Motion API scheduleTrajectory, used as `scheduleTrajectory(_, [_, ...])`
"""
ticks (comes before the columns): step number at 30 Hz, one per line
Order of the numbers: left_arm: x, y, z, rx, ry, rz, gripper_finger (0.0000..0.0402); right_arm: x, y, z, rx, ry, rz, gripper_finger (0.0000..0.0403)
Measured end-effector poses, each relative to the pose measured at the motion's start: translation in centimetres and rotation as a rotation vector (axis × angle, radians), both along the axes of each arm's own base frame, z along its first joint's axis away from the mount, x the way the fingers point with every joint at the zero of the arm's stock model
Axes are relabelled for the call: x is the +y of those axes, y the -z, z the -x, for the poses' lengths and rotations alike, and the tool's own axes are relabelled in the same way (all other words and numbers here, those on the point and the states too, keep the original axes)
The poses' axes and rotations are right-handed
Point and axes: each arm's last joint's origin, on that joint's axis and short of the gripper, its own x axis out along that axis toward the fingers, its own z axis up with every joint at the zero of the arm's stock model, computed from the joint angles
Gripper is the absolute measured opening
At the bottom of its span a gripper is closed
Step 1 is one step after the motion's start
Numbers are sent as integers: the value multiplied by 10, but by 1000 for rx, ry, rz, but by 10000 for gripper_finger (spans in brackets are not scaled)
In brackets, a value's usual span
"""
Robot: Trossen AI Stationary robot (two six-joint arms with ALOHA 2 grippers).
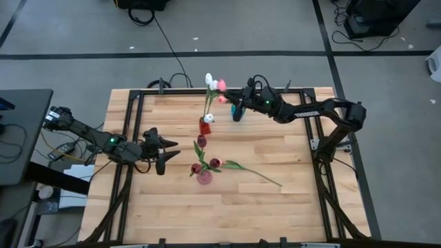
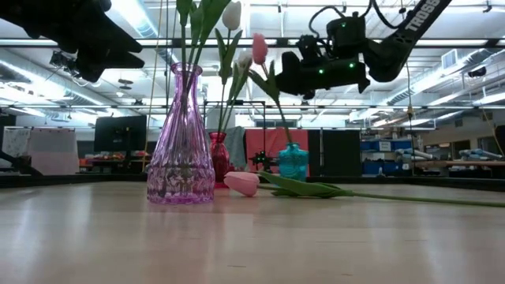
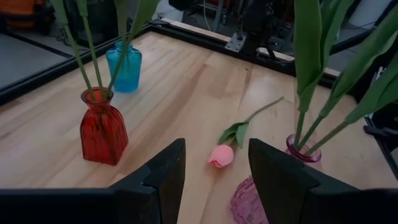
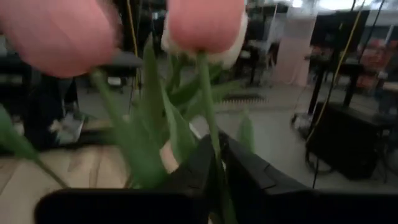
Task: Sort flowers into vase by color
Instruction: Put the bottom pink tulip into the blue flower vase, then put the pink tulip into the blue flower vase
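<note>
A blue vase (image 1: pixel 236 112) stands at the far middle of the table with pink tulips (image 1: pixel 222 84) in it. My right gripper (image 1: pixel 233 95) reaches in level above that vase, shut on one pink tulip's stem (image 4: pixel 210 140). The red vase (image 1: pixel 204 126) holds white tulips (image 1: pixel 209 79), and the pink-purple vase (image 1: pixel 204 176) holds maroon ones (image 1: pixel 201 140). One more pink tulip (image 1: pixel 215 163) lies flat on the table beside the purple vase, stem pointing right. My left gripper (image 1: pixel 169 155) hovers open to the left of the purple vase, holding nothing. My right gripper pinches the pink tulip's stem (image 4: pixel 210 140) between its two fingers, a little below the head (image 4: pixel 205 25). The fingers come in level from the table's right and lie across the stem. The stem stands tilted, its lower end in the blue vase (image 2: pixel 293 162).
A black frame rail (image 1: pixel 131 138) runs along the table's edges. Bare wood lies at the near side and to the right of the lying tulip's stem (image 1: pixel 262 176). The three vases stand close together in the table's middle.
</note>
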Motion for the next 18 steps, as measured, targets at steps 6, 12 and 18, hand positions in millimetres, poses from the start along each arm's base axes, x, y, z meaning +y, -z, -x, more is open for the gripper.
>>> scheduleTrajectory(6, [0,-1,0,-3,-4,-13,182,6,-17,10,14,2,-24,131])
scheduleTrajectory(12, [0,-1,0,-1,1,-33,182,14,-36,22,22,3,-27,166])
scheduleTrajectory(18, [0,-1,0,-1,-2,-38,182,22,-47,40,129,67,-48,169])
